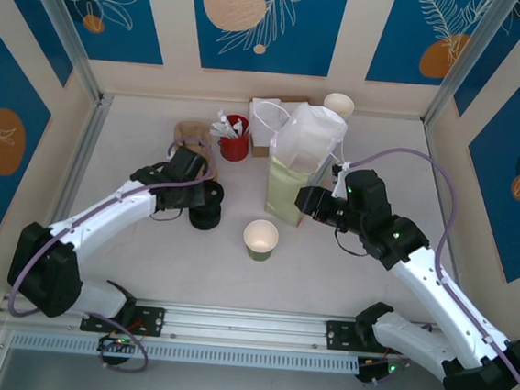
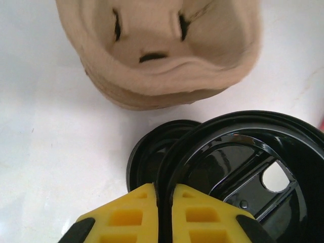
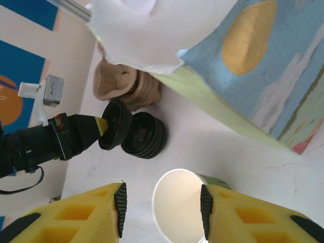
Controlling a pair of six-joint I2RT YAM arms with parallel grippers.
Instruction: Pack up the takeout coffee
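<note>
- The paper cup (image 1: pixel 260 239) is seen upright and lidless at the centre of the top view, on the tabletop (image 1: pixel 325 280). A darker green band is shown around its lower part.
- In the right wrist view the cup is framed at the lower edge between the spread fingers of the right pincer (image 3: pixel 162 202). A gap is seen only on the left side, and no touch is shown.
- In the top view the right pincer is placed up and right of the cup, just beside the pale green bag (image 1: pixel 286 193).
- The black lid (image 2: pixel 238 167) is clamped by its rim in the closed left pincer (image 2: pixel 164 195). It is held on edge by the lid stack (image 2: pixel 144 157), left of the cup.
- The cardboard carrier (image 2: pixel 162 45) is found just beyond the stack.
- Bare tabletop is seen below the cup and at its lower sides, while the bag stands close at its upper right.
</note>
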